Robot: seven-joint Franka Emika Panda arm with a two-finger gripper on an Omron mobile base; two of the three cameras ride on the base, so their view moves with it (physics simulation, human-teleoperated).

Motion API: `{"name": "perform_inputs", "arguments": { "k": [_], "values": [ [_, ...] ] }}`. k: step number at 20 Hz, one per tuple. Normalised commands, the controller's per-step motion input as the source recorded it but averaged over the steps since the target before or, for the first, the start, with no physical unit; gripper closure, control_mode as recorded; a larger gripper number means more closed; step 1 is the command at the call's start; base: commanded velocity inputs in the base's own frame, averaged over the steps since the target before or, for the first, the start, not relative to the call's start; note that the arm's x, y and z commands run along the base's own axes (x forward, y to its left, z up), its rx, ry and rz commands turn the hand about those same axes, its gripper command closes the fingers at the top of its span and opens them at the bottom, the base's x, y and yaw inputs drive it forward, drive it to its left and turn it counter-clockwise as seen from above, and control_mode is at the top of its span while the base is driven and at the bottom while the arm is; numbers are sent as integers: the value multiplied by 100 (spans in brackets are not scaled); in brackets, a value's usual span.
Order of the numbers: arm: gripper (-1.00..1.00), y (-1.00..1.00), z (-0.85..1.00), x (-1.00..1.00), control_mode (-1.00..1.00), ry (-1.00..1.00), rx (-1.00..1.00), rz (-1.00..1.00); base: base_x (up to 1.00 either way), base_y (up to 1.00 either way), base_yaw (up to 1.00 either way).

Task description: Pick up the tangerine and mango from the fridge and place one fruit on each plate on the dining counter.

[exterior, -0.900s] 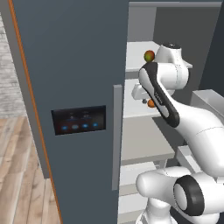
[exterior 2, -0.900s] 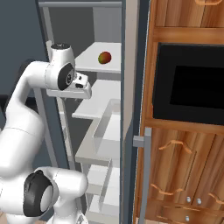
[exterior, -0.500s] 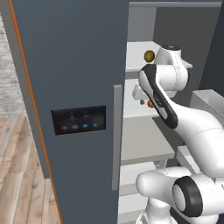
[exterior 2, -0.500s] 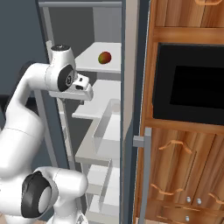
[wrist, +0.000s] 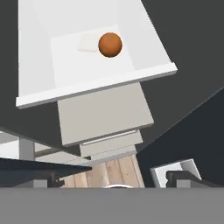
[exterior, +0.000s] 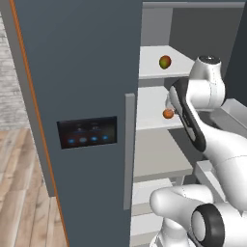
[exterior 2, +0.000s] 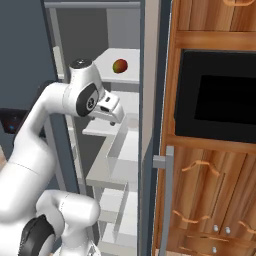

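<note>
The fridge [exterior: 82, 72] stands open, its dark door on the left of the left base view. The mango [exterior: 165, 61] [exterior 2: 119, 65], red and yellow-green, lies on the top pale shelf. One shelf lower sits the small orange tangerine [exterior: 168, 114] [wrist: 110, 44]. My gripper [exterior 2: 113, 108] [wrist: 116, 180] hovers in front of that lower shelf, open and holding nothing. In the hand view the tangerine lies well ahead of the fingertips [wrist: 186, 176], apart from them. In the left base view my arm hides most of the hand beside the tangerine.
Pale grey shelves [exterior: 159, 159] and door bins [exterior 2: 120, 150] fill the fridge below my hand. A wood-fronted cabinet with a black oven window [exterior 2: 217, 95] stands right of the fridge. The fridge's long grey handle [exterior: 129, 149] and blue-lit panel [exterior: 88, 132] face me.
My arm has swung a little to the right and slightly down, carrying the open gripper closer to the shelf with the tangerine. Both fruits stay where they were.
</note>
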Motion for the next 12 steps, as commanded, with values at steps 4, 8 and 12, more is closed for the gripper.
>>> {"name": "perform_inputs", "arguments": {
  "k": [4, 8, 12],
  "values": [
    [-100, -1, -25, 10, -100, -4, 0, -12, 0, 0, 0],
    [-100, 0, -23, 12, -100, -4, 0, -4, 0, 0, 0],
    [-100, 8, -13, 39, -100, -7, -1, 0, 0, 0, 0]
  ]
}}
